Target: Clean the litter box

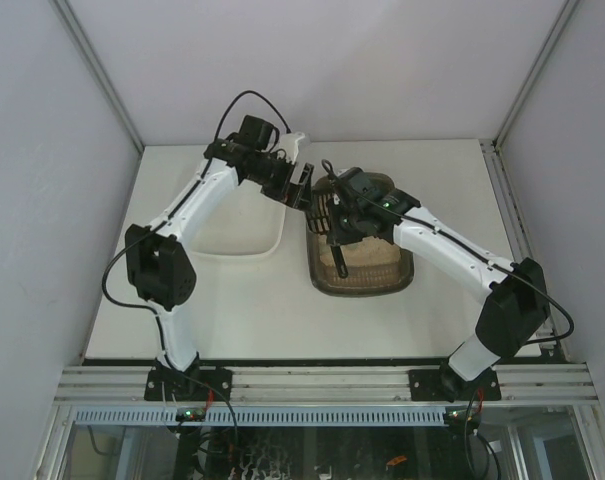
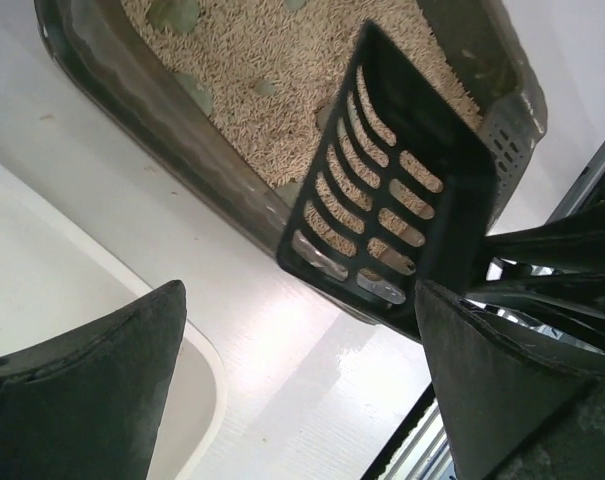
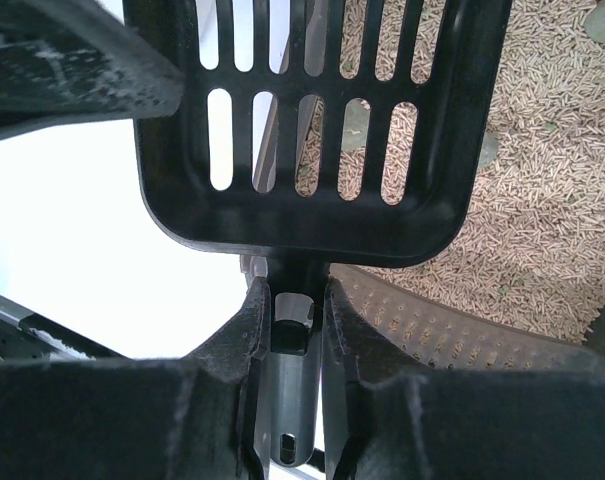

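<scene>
The litter box [image 1: 367, 291] is a dark tray of beige pellet litter [image 3: 542, 190] right of the table's middle. My right gripper [image 3: 294, 325] is shut on the grey handle of a black slotted scoop [image 3: 302, 130]. The scoop's head [image 2: 392, 200] hangs over the box's left rim [image 2: 172, 120]. Through the slots I see litter and the white table. Several grey-green lumps [image 2: 197, 92] lie in the litter. My left gripper [image 2: 302, 385] is open and holds nothing; it hovers over the table between the litter box and the white tray, close to the scoop head [image 1: 322, 208].
A white plastic tray [image 1: 244, 250] sits left of the litter box, its rounded corner [image 2: 207, 365] under my left fingers. White walls close in the table on three sides. The metal frame rail [image 1: 322, 383] runs along the near edge.
</scene>
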{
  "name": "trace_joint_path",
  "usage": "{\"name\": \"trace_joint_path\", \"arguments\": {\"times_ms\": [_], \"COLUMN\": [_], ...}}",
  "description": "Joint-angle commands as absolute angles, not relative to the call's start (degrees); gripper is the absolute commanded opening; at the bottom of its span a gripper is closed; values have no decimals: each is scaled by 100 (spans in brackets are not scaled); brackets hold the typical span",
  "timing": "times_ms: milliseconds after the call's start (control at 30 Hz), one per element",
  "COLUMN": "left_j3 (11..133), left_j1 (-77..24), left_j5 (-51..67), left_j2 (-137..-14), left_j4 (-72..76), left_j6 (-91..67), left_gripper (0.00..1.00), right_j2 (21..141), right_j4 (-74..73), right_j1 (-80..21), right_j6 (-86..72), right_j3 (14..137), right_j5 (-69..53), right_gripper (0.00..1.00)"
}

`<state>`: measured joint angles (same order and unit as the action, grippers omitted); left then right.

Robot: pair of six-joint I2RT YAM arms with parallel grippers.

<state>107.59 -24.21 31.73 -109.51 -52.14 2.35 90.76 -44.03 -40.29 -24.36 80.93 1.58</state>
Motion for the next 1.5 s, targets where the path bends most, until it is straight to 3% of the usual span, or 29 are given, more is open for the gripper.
{"name": "trace_joint_path", "arguments": {"times_ms": [0,433,533,633,667,700,733,833,900,1000,1133,1233,1400,1467], "left_j3": [11195,11070,11019,10942,10920,10898,10857,10541,10135,9433,8881,8882,8756,8685], "left_j1": [-2379,-2510,-2539,-2532,-2531,-2525,-2504,-2365,-2181,-2033,-2046,-2095,-2117,-2117], "left_j5": [3382,4351,4702,4899,4899,4893,4925,5310,5691,5933,6011,6038,6047,6043], "left_j2": [-11008,-11232,-11320,-11321,-11300,-11276,-11250,-11057,-10861,-10434,-10032,-9956,-9877,-9832], "left_j4": [-5254,-4890,-4854,-4817,-4821,-4843,-4851,-4373,-3648,-2399,-1483,-1454,-1442,-1449], "left_j6": [330,-317,-483,-544,-538,-520,-507,-717,-1221,-2165,-2622,-2636,-2602,-2544], "left_gripper": [100,100,81,32,11,2,0,0,0,0,0,0,0,0], "right_j2": [8873,8898,8896,8842,8815,8749,8682,8334,7974,7536,7364,7368,7548,7581], "right_j4": [-4169,-3898,-3859,-3908,-3936,-3947,-3946,-3777,-3355,-2381,-1602,-1075,-503,-473], "right_j1": [-4130,-4380,-4407,-4438,-4438,-4446,-4439,-4326,-4086,-3679,-3577,-3604,-3613,-3632], "right_j6": [-2348,-2360,-2376,-2397,-2406,-2408,-2420,-2501,-2720,-3145,-3481,-3751,-4097,-4155], "right_j3": [8130,8130,8130,8130,8130,8105,8054,7744,7153,6194,5634,5498,5496,5493], "right_j5": [84,-162,-171,-97,-37,4,19,-310,-940,-2131,-2801,-3023,-3368,-3361], "right_gripper": [0,0,0,0,0,0,0,31,46,51,52,41,0,0]}}
